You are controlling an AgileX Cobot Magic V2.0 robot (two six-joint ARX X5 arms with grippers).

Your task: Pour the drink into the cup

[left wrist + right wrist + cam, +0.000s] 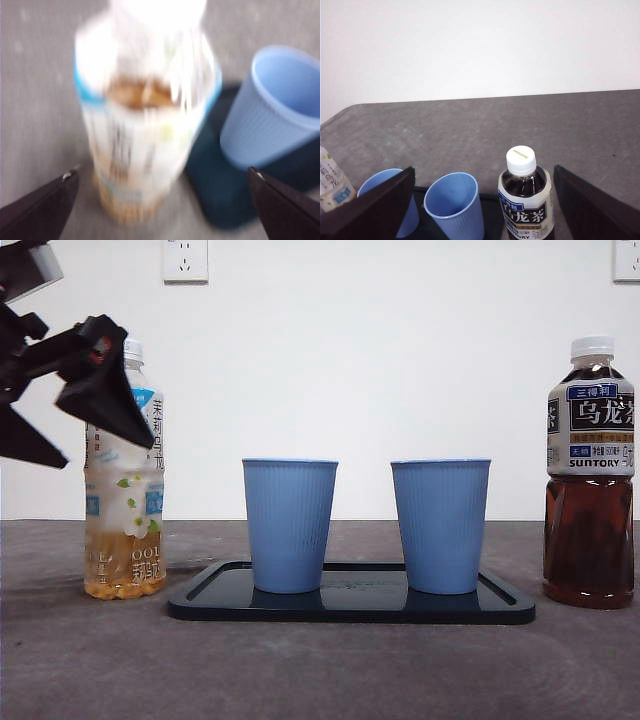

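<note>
1. Up at the left, the left claw [70, 405] hangs spread wide around the top of the pale tea bottle [125, 490], gripping nothing.
2. That bottle stands upright on the table [320, 670], just left of the dark tray [350, 605].
3. Two blue cups [289, 525] [441, 525] stand on the tray.
4. At the right stands the dark oolong bottle [590, 475]; the right claw [485, 200] hangs back from it, wide open and empty.
</note>
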